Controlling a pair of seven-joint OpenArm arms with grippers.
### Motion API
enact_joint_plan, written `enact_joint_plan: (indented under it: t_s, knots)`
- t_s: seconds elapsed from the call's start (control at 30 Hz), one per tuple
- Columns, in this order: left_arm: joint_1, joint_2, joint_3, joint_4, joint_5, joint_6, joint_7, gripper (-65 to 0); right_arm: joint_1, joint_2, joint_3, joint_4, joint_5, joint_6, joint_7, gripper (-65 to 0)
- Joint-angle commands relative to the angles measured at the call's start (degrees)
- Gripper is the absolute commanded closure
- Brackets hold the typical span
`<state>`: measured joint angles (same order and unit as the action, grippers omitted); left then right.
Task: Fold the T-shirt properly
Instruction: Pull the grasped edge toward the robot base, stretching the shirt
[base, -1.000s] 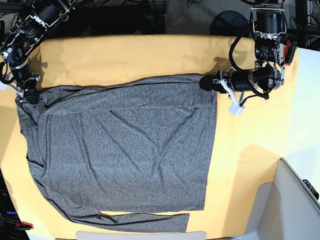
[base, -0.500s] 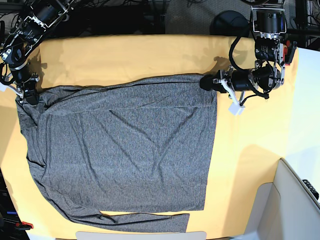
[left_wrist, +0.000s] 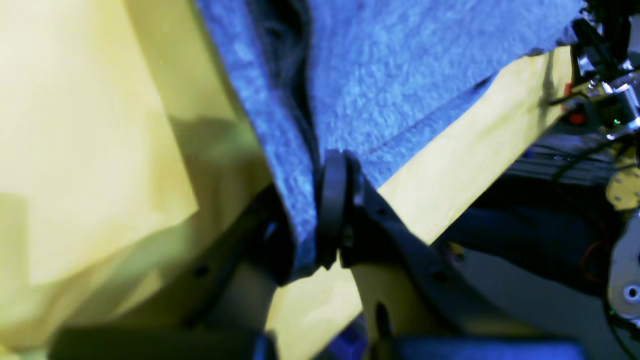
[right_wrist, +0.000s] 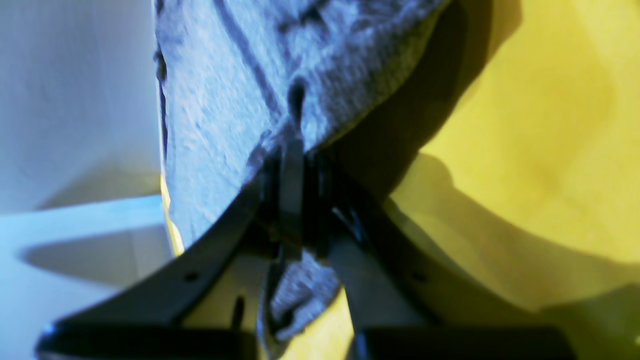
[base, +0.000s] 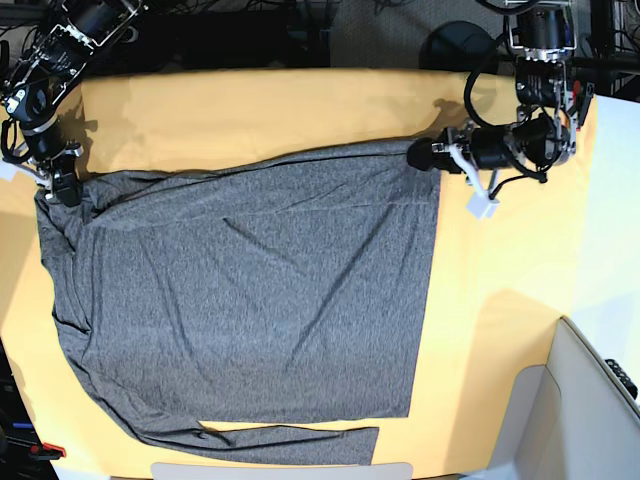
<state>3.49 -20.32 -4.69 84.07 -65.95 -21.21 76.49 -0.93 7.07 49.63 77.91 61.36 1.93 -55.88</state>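
The heather-grey T-shirt lies spread flat over the yellow cloth, with a sleeve strip along the near edge. My left gripper is at the shirt's far right corner. In the left wrist view the left gripper is shut on that corner of the T-shirt, which looks bluish there. My right gripper is at the far left corner. In the right wrist view the right gripper is pinching a bunched fold of the T-shirt. Both corners are pulled taut along the far edge.
A white tag dangles below the left arm. A black round base sits behind the table's far edge. A pale grey box stands at the near right, and a white surface borders the cloth on the right.
The left gripper has drawn the shirt's far right corner a little toward the table's far edge. The right gripper has shifted slightly the same way. Both grips are unchanged.
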Motion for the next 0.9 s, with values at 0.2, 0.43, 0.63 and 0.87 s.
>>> enact_joint_plan:
  t_s: [0.2, 0.43, 0.63, 0.87]
  knots:
    - [3.41, -1.97, -3.88, 2.48, -0.82, -0.28, 0.04, -0.5, -7.64, -0.87, 0.53, 2.66, -5.5, -5.06, -3.16, 0.0]
    - [8.43, -2.5, -5.82, 6.08, -0.9, -0.37, -0.14, -0.5, -12.92, -0.87, 0.53, 8.03, -5.41, -5.06, -3.16, 0.0]
    - [11.68, -2.5, -6.78, 9.33, -0.82, -0.37, -0.05, -0.5, -17.05, -0.79, 0.53, 11.1, -3.39, -5.06, -3.16, 0.0]
    - [14.14, -2.41, -6.87, 9.42, -0.82, -0.37, -0.49, -0.5, -19.25, 1.32, 0.53, 11.19, 0.83, -5.23, -3.16, 0.0]
